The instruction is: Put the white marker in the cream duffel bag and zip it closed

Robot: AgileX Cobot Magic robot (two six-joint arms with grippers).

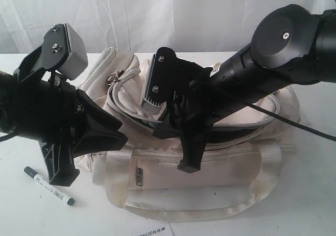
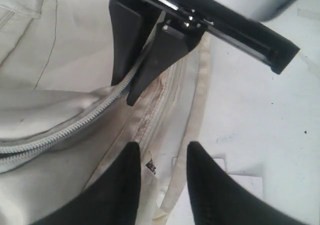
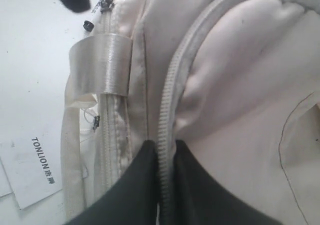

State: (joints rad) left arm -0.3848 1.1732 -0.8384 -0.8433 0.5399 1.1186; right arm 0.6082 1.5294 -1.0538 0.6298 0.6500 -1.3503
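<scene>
On the white tabletop [image 1: 304, 194] in the exterior view, you have the cream bag [image 1: 226, 168] lying lengthwise in the middle. A pale, softly folded curtain [image 1: 157, 15] closes off the room behind it. The marker [image 1: 50, 186] lies flat on the bare tabletop at the near left, outside the bag and just beside your left arm [image 1: 31, 110]. Neither arm touches it. Your left jaws point at the bag's left end. Your right arm [image 1: 278, 42] reaches in from the far right, and its jaws come down onto the bag's top edge. A dark slit shows along the bag's top under that arm. The corner of a printed card [image 1: 155, 229] pokes in at the near edge.

From the left wrist view, your left jaws stand apart with nothing between them, hovering over the bag's side near a small label [image 2: 150, 167]. Just beyond them, your right jaws are nipped onto the grey zip [image 2: 60, 135]. Beside the bag the tabletop is white, with a few faint specks and some white cards.

From the right wrist view, your right jaws are almost together, pinching the zip strip that runs between them. A satiny strap loop [image 3: 105, 62] lies across the bag's side. The card, printed TONLION, rests on the tabletop next to the bag.
</scene>
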